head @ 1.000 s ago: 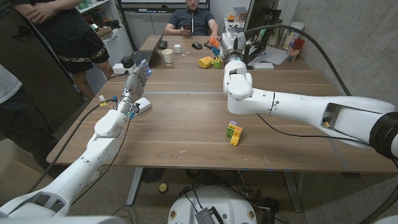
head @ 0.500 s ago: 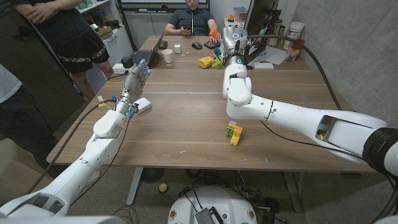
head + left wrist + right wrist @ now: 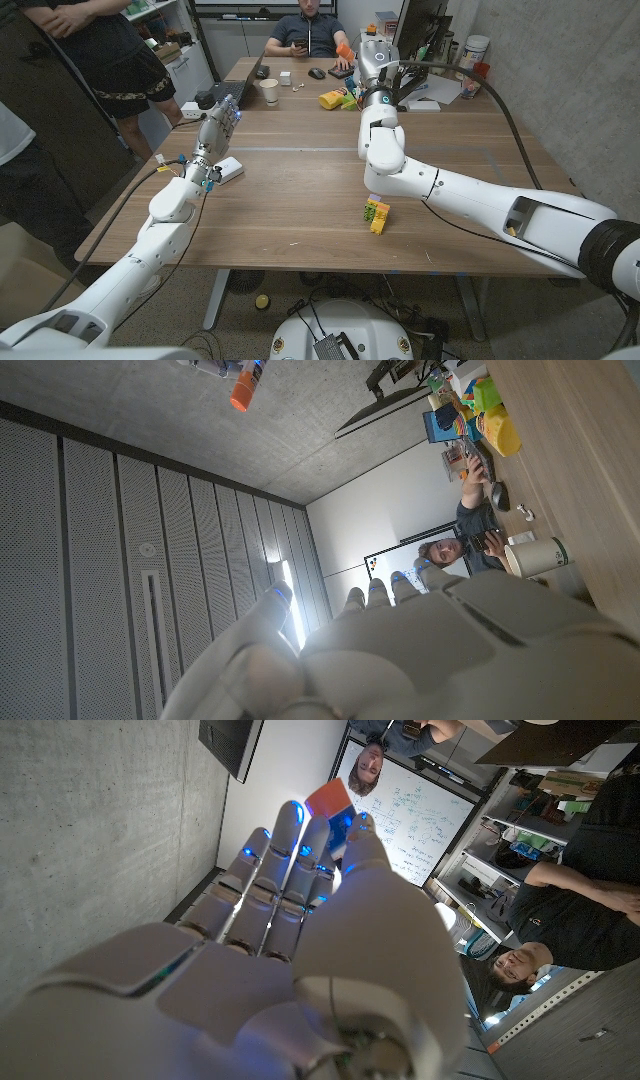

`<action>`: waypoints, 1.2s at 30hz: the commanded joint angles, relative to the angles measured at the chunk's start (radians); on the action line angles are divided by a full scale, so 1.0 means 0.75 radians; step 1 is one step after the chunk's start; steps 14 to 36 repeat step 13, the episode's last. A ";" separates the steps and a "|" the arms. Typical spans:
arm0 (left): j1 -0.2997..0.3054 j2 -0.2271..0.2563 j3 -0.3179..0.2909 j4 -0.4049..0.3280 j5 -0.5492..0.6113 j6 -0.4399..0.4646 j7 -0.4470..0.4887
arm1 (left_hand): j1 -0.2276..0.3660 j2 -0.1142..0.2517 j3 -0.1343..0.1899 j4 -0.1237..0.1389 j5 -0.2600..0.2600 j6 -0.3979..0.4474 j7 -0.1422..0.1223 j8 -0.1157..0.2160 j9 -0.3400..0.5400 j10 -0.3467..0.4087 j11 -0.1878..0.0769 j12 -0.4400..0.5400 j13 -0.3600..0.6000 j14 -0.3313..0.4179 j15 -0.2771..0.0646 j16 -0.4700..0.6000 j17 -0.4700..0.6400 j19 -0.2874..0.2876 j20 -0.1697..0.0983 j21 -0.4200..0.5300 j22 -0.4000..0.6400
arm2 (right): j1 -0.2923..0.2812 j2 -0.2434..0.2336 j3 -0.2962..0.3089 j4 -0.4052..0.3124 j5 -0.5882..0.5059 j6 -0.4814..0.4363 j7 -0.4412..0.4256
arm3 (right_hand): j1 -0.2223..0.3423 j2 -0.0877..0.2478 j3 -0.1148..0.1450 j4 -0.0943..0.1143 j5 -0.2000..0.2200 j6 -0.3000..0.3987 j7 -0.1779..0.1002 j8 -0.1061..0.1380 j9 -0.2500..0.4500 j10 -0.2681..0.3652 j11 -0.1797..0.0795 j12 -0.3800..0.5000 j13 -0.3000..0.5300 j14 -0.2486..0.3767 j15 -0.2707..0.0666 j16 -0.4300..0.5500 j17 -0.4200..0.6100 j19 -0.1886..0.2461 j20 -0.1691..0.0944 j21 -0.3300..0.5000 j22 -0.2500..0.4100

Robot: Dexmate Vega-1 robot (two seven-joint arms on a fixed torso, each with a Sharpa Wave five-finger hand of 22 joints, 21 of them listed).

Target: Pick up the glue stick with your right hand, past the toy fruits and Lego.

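My right hand [image 3: 373,58] is raised over the far end of the table, beyond the toy fruits [image 3: 333,99]. It pinches the glue stick [image 3: 346,51], whose orange cap sticks out toward the seated person. In the right wrist view the orange end of the glue stick [image 3: 328,798] sits between the thumb and fingertips of the right hand [image 3: 300,920]. The yellow-and-green Lego block [image 3: 377,213] stands on the table under my right forearm. My left hand [image 3: 221,122] is held up at the table's left side with its fingers pointing forward, holding nothing. The glue stick [image 3: 243,387] also shows in the left wrist view.
A white flat device [image 3: 229,169] lies by my left wrist. A paper cup [image 3: 270,90] and small items stand at the far end, where a person [image 3: 309,31] sits. Two people stand at the left edge. Monitors and jars crowd the far right corner.
My right hand has risen and moved a little farther from me with the glue stick in it. My left hand has stayed in place.
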 commanded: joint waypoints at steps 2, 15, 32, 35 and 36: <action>0.002 0.000 -0.006 0.001 -0.005 -0.010 -0.006 | -0.013 0.004 -0.005 0.002 0.003 -0.016 0.000 0.008 0.004 -0.070 0.005 0.006 0.003 -0.131 0.001 0.004 0.004 0.002 -0.003 0.005 0.002 | -0.066 0.026 0.075 0.004 -0.106 0.056 0.063 | 0.050 0.052 0.041 0.049 -0.002 0.116 -0.075 0.013 0.143 0.006 -0.014 0.010 0.009 0.011 -0.167 -0.009 0.008 0.012 -0.029 0.015 0.001; 0.023 0.007 -0.014 -0.021 -0.004 -0.009 0.007 | -0.013 0.004 -0.006 0.002 0.003 -0.015 0.001 0.008 0.004 -0.067 0.005 0.006 0.003 -0.131 0.001 0.004 0.003 0.002 -0.003 0.005 0.002 | -0.109 0.039 0.125 -0.001 -0.169 0.097 0.105 | 0.051 0.051 0.042 0.054 -0.009 0.115 -0.077 0.013 0.140 0.006 -0.019 0.010 0.011 0.013 -0.166 -0.017 0.016 0.010 -0.031 0.021 -0.004; 0.023 0.007 -0.014 -0.021 -0.004 -0.009 0.007 | -0.013 0.004 -0.006 0.002 0.003 -0.015 0.001 0.008 0.004 -0.067 0.005 0.006 0.003 -0.131 0.001 0.004 0.003 0.002 -0.003 0.005 0.002 | -0.109 0.039 0.125 -0.001 -0.169 0.097 0.105 | 0.051 0.051 0.042 0.054 -0.009 0.115 -0.077 0.013 0.140 0.006 -0.019 0.010 0.011 0.013 -0.166 -0.017 0.016 0.010 -0.031 0.021 -0.004; 0.023 0.007 -0.014 -0.021 -0.004 -0.009 0.007 | -0.013 0.004 -0.006 0.002 0.003 -0.015 0.001 0.008 0.004 -0.067 0.005 0.006 0.003 -0.131 0.001 0.004 0.003 0.002 -0.003 0.005 0.002 | -0.109 0.039 0.125 -0.001 -0.169 0.097 0.105 | 0.051 0.051 0.042 0.054 -0.009 0.115 -0.077 0.013 0.140 0.006 -0.019 0.010 0.011 0.013 -0.166 -0.017 0.016 0.010 -0.031 0.021 -0.004; 0.023 0.007 -0.014 -0.021 -0.004 -0.009 0.007 | -0.013 0.004 -0.006 0.002 0.003 -0.015 0.001 0.008 0.004 -0.067 0.005 0.006 0.003 -0.131 0.001 0.004 0.003 0.002 -0.003 0.005 0.002 | -0.109 0.039 0.125 -0.001 -0.169 0.097 0.105 | 0.051 0.051 0.042 0.054 -0.009 0.115 -0.077 0.013 0.140 0.006 -0.019 0.010 0.011 0.013 -0.166 -0.017 0.016 0.010 -0.031 0.021 -0.004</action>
